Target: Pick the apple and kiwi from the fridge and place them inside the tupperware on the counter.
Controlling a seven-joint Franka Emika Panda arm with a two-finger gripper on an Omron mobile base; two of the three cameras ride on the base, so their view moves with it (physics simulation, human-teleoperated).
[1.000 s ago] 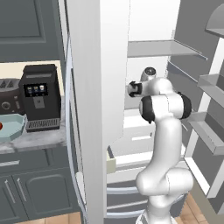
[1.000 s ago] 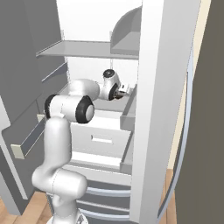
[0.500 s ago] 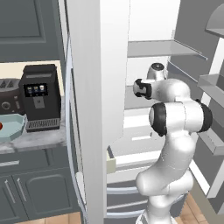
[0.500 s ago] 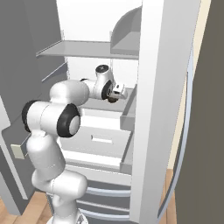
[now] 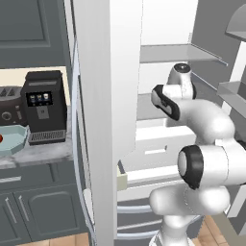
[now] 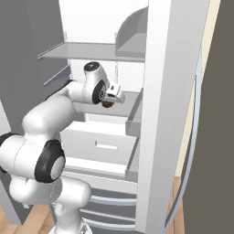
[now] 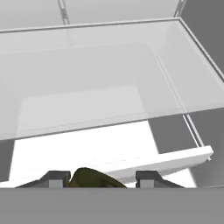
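In the left base view the white arm rises from the lower right and bends back into the open fridge [image 5: 108, 96], its wrist lying over the grey shelf above the white drawer [image 5: 153, 144]; the fingers are hidden behind the wrist here. To the left, on the counter [image 5: 36, 153], a black coffee machine [image 5: 44, 106] stands beside a toaster [image 5: 9, 111], and the pale blue-green tupperware [image 5: 13, 140] sits in front of them at the picture's edge with a bit of red, probably the apple [image 5: 1, 139], inside it. In the right base view the gripper [image 6: 109, 101] hangs just above the fridge's middle shelf [image 6: 123, 107], and a small dark brown lump, the kiwi [image 6: 107, 102], sits under the hand. In the hand view the two dark fingertips [image 7: 54, 178] flank the kiwi [image 7: 94, 179], which fills the gap between them, so the jaws look clamped on it, though the contact is cut off by the bottom edge. Beyond lie the translucent shelf and the white drawer front [image 7: 175, 159].
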